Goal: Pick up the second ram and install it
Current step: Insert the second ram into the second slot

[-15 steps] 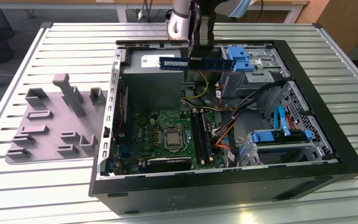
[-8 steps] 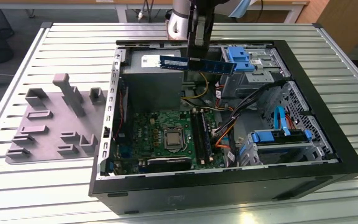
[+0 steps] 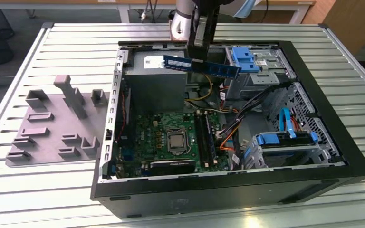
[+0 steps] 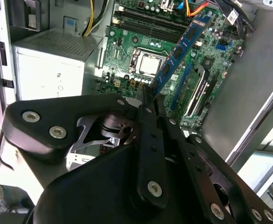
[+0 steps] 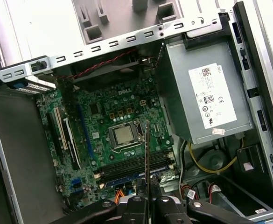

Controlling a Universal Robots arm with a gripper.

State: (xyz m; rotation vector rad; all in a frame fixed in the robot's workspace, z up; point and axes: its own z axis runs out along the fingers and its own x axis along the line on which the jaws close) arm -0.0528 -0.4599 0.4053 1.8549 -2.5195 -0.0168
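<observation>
A memory stick point(image 3: 224, 70) in the air over an open computer case point(image 3: 233, 190)
The gripper point(image 3: 198, 59) pinches it above the motherboard; grey blocks point(image 3: 55, 126) sit at the exterior view's left

One ram stick point(image 3: 224, 70) aloft, one computer case point(image 3: 233, 187), one power supply point(image 3: 154, 88).

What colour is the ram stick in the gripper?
The second ram is blue with dark chips, clearest in the exterior view.

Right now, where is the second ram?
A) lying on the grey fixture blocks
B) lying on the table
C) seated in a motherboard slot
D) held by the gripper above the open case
D: in the exterior view the gripper grips the second ram in the air over the open case.
</observation>
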